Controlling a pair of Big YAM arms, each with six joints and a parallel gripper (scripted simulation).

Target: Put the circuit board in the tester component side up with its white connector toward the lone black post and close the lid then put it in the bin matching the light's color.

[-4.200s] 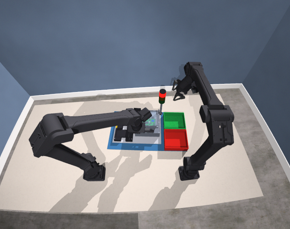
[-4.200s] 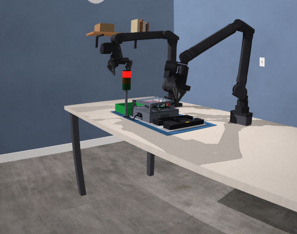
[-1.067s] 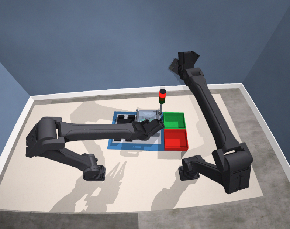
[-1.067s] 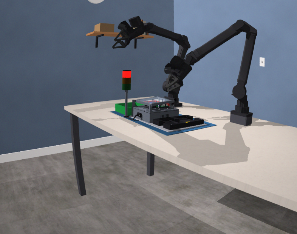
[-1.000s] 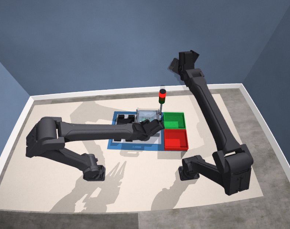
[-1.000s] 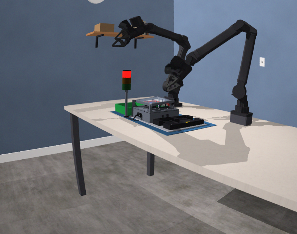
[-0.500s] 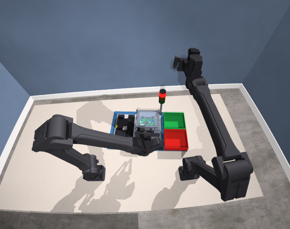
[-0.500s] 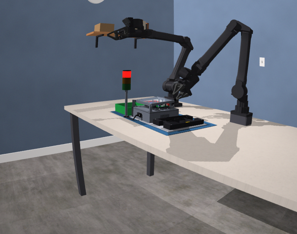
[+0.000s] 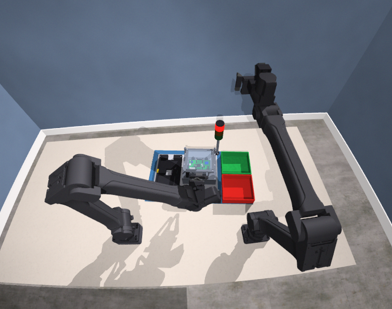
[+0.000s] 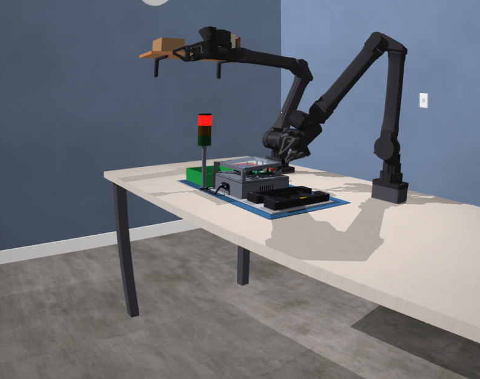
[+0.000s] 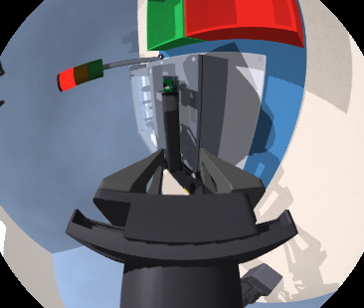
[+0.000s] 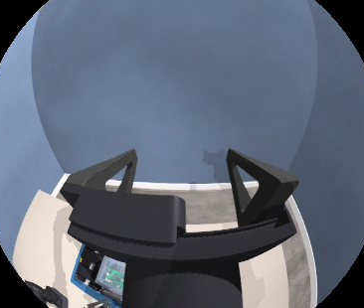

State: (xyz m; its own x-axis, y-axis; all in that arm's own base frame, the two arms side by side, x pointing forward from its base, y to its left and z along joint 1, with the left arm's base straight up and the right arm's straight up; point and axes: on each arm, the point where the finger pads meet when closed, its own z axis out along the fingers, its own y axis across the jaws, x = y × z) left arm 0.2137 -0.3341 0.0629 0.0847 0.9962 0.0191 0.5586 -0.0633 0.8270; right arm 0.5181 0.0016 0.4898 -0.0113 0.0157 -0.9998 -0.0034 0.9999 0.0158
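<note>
The board (image 9: 199, 164) (image 12: 114, 274) lies flat, component side up, in the grey tester (image 10: 232, 185) (image 11: 213, 119), under the clear lid (image 9: 200, 153) (image 10: 231, 164). The lid is down and level; its hook is mostly hidden by my left arm. The signal light (image 9: 219, 127) (image 10: 204, 120) (image 11: 68, 79) glows red. My left gripper (image 11: 182, 153) (image 10: 287, 158) is partly open and empty, low at the tester's front edge. My right gripper (image 12: 181, 153) (image 9: 237, 81) is wide open and empty, high up beyond the bins. The red bin (image 9: 244, 178) (image 11: 241, 32) and green bin (image 9: 235, 166) (image 11: 165, 25) are empty.
The black tray (image 9: 161, 160) (image 10: 297, 200) stands on the other side of the tester from the bins. The light's thin pole (image 9: 218, 146) (image 10: 204, 167) rises at the tester's back corner near the green bin. A blue mat (image 9: 150, 176) (image 10: 248, 208) lies underneath.
</note>
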